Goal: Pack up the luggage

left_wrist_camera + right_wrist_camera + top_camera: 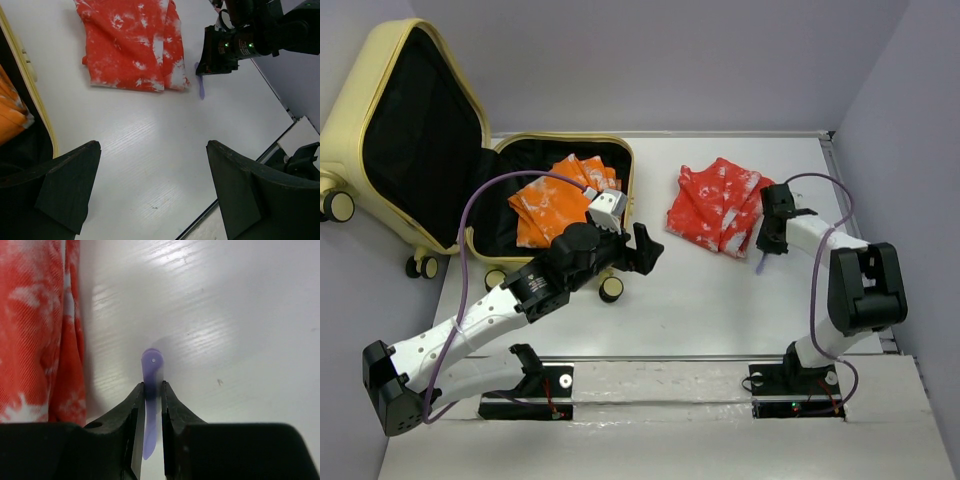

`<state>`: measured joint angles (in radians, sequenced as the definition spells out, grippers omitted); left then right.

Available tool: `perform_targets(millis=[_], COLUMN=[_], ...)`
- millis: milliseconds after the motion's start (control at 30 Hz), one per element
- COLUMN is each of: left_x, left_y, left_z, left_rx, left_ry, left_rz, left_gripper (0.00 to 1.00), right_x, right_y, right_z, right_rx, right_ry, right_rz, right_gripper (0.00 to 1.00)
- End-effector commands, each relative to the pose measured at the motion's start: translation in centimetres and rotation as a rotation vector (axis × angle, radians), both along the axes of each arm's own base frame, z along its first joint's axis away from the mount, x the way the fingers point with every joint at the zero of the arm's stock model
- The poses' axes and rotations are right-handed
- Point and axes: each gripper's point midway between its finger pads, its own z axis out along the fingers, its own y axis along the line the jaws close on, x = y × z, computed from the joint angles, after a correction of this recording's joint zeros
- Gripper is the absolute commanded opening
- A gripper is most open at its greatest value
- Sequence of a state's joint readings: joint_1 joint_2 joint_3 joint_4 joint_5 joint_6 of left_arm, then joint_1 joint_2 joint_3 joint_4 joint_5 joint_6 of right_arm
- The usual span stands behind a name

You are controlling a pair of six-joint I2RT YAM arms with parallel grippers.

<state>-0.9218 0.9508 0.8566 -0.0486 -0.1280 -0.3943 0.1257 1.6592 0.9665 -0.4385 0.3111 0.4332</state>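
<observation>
The pale yellow luggage (345, 140) lies open at the left, its lid propped up and its black-lined base holding a folded orange cloth (555, 200). A folded red-and-white cloth (720, 205) lies on the table to its right. My left gripper (645, 245) hovers open and empty by the luggage's front right corner; its wrist view shows bare table between the fingers (152, 150), the luggage rim (30, 85) and the red cloth (132, 45). My right gripper (152, 387) is shut on a thin purple plastic stick (151, 362) just right of the red cloth (40, 330).
A black-and-cream caster wheel (611, 289) sticks out at the luggage's front corner, close under my left arm. Grey walls border the table at the back and right (880, 120). The arm bases sit on a strip at the near edge (660, 385).
</observation>
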Motion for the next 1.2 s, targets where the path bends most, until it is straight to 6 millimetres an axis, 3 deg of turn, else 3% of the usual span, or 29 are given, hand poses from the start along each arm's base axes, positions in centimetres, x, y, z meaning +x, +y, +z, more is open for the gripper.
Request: perform_targets(millis=[0, 100, 233, 267, 300, 333, 367, 433, 467, 500, 533, 567, 600, 633, 667, 700, 733, 767, 800, 833, 900, 933, 967, 1033, 1100, 1133, 1167], left_x=[0.0, 0.0, 0.2, 0.3, 0.3, 0.4, 0.3, 0.5, 0.5, 0.6, 0.8, 0.9, 1.0, 1.0, 1.0, 1.0, 1.0, 1.2, 1.1, 1.2, 1.3, 1.2, 1.4, 1.6, 2.3, 3.0, 3.3], left_y=[-0.3, -0.4, 0.0, 0.3, 0.5, 0.7, 1.2, 1.9, 2.3, 2.6, 3.0, 3.8, 4.1, 4.6, 4.8, 5.2, 5.4, 5.8, 6.0, 6.1, 5.9, 5.6, 5.2, 3.8, 1.3, 0.3, -0.3], left_z=[1.6, 2.0, 3.2, 3.8, 4.2, 4.6, 5.2, 5.8, 6.3, 6.5, 6.9, 7.0, 7.3, 7.9, 8.2, 8.5, 8.9, 9.3, 9.4, 9.2, 8.6, 8.2, 7.8, 6.7, 5.7, 4.6, 4.2], left_rx=[-0.063, -0.074, -0.098, -0.110, -0.118, -0.122, -0.135, -0.147, -0.155, -0.161, -0.165, -0.159, -0.164, -0.173, -0.179, -0.182, -0.186, -0.185, -0.185, -0.173, -0.160, -0.156, -0.156, -0.132, -0.109, -0.081, -0.069], left_ry=[-0.042, -0.049, -0.071, -0.081, -0.087, -0.092, -0.102, -0.108, -0.116, -0.120, -0.123, -0.118, -0.120, -0.127, -0.130, -0.136, -0.141, -0.145, -0.147, -0.142, -0.129, -0.121, -0.116, -0.093, -0.072, -0.055, -0.049], left_rz=[-0.008, -0.006, 0.019, 0.029, 0.034, 0.049, 0.062, 0.099, 0.113, 0.130, 0.150, 0.185, 0.199, 0.219, 0.229, 0.242, 0.250, 0.268, 0.272, 0.280, 0.277, 0.266, 0.259, 0.220, 0.163, 0.156, 0.148], left_gripper=[0.99, 0.99, 0.99, 0.99, 0.99, 0.99, 0.99, 0.99, 0.99, 0.99, 0.99, 0.99, 0.99, 0.99, 0.99, 0.99, 0.99, 0.99, 0.99, 0.99, 0.99, 0.99, 0.99, 0.99, 0.99, 0.99, 0.99], right_x=[0.1, -0.2, 0.1, 0.4, 0.9, 1.9, 1.9, 3.0, 4.1, 4.3, 4.7, 5.1, 5.1, 5.0, 6.3, 5.6, 5.9, 6.7, 7.3, 7.4, 8.3, 8.1, 7.9, 9.2, 8.9, 7.7, 8.2], right_y=[-0.7, 1.1, 6.8, 9.7, 11.4, 13.4, 16.5, 20.1, 22.2, 25.6, 27.6, 30.5, 32.6, 36.2, 38.8, 39.9, 40.9, 42.2, 42.1, 41.7, 39.4, 37.8, 35.8, 30.9, 21.3, 18.4, 16.5], right_z=[5.0, 7.7, 11.2, 12.7, 13.8, 16.4, 16.7, 19.3, 22.9, 22.2, 23.0, 26.7, 27.5, 25.8, 26.3, 29.1, 28.9, 26.7, 26.4, 25.8, 25.0, 22.2, 23.3, 22.4, 19.1, 15.8, 17.3], right_rx=[-0.026, 0.030, 0.150, 0.200, 0.236, 0.275, 0.322, 0.374, 0.414, 0.460, 0.489, 0.563, 0.592, 0.627, 0.665, 0.707, 0.731, 0.738, 0.716, 0.685, 0.627, 0.590, 0.576, 0.513, 0.380, 0.326, 0.300], right_ry=[-0.145, -0.230, -0.328, -0.358, -0.388, -0.445, -0.436, -0.486, -0.558, -0.522, -0.528, -0.581, -0.586, -0.536, -0.548, -0.590, -0.573, -0.527, -0.524, -0.522, -0.530, -0.477, -0.505, -0.531, -0.517, -0.460, -0.507], right_rz=[0.006, 0.063, 0.195, 0.268, 0.293, 0.331, 0.405, 0.469, 0.504, 0.569, 0.602, 0.672, 0.710, 0.761, 0.778, 0.820, 0.842, 0.850, 0.832, 0.835, 0.783, 0.749, 0.720, 0.610, 0.400, 0.342, 0.297], right_gripper=[0.07, 0.07, 0.07, 0.07, 0.07, 0.07, 0.07, 0.07, 0.07, 0.07, 0.07, 0.07, 0.07, 0.08, 0.12, 0.24, 0.38, 0.73, 0.85, 0.88, 0.89, 0.88, 0.88, 0.88, 0.90, 0.92, 0.94])
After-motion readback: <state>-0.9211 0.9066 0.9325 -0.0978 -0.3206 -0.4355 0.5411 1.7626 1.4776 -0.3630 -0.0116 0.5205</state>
